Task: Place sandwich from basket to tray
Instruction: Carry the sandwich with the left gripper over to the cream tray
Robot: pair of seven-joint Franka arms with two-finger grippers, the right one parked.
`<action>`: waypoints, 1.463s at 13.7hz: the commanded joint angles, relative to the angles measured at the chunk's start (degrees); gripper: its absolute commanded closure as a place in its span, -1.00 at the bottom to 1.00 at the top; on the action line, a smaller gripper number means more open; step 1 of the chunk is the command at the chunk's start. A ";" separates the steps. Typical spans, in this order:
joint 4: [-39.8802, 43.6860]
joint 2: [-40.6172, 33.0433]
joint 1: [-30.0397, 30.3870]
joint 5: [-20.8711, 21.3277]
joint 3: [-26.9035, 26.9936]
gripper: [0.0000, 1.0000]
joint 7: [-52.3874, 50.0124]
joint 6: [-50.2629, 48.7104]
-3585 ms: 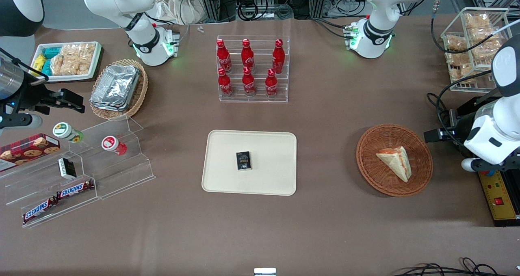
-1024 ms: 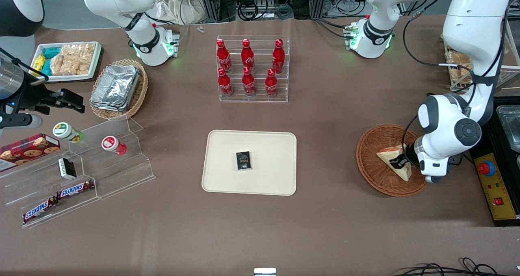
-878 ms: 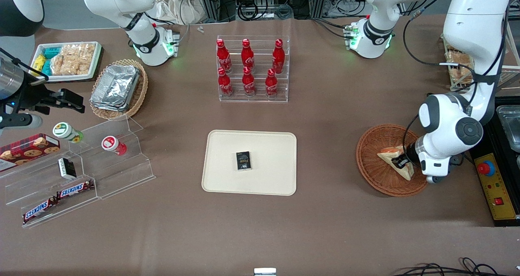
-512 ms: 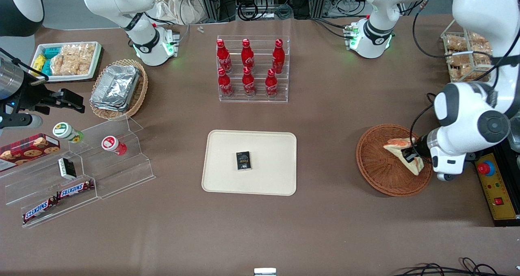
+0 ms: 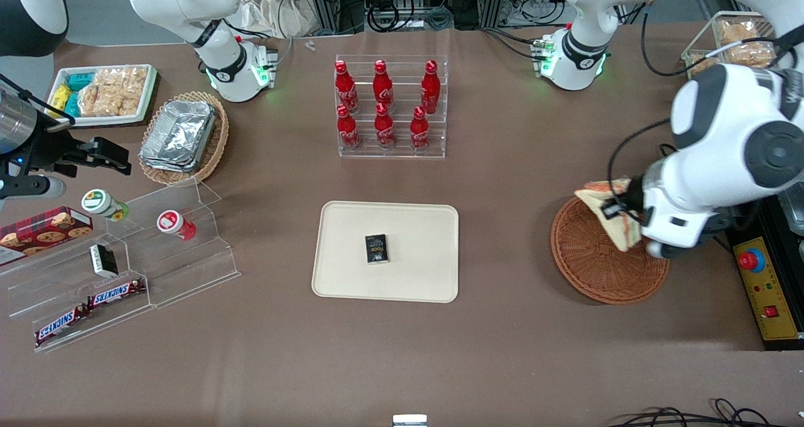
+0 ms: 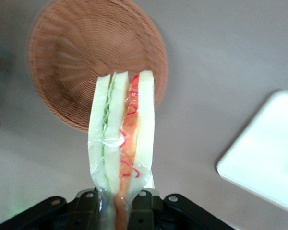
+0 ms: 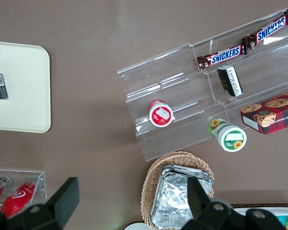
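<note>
With my hand [image 6: 119, 201] closed on the sandwich [image 6: 121, 143], I carry the wedge clear above the basket [image 6: 67, 52], hanging free of the weave and touching nothing else. My fingers [image 6: 89, 203] pinch one end of the wrapped wedge across its bread faces, so the layers of pale bread, green and orange-red filling run straight out from me. I judge it light and soft: bread like this gives under pressure, so a hard squeeze would crush it and push the filling sideways. Its clear wrap looks slick and crinkled, and I suspect it could slide between my pads if I swing fast. Holding by one end also lets the free tip droop, so I would move gently. Out on the counter toward the parked arm's end waits the tray [image 5: 352, 276], with a small dark box [image 5: 376, 248] at its middle; bare rim space lies around it.
</note>
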 commanded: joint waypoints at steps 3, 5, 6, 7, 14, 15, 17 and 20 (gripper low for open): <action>2.43 6.06 -6.38 3.39 -6.88 0.51 -0.06 5.60; 2.43 9.23 -10.43 6.46 -6.88 0.51 -0.23 10.53; 2.43 10.98 -12.80 7.87 -6.88 0.51 -0.32 13.08; 2.52 13.00 -14.83 9.19 -6.88 0.51 -0.67 15.36; 7.53 30.59 -20.65 16.06 -6.53 0.40 -2.08 28.82; 7.35 31.12 -20.73 16.23 -6.53 0.40 -1.90 29.97; 7.44 31.74 -20.65 16.23 -6.44 0.39 -1.72 30.07; 7.62 32.62 -20.65 17.19 -6.00 0.39 -1.72 30.15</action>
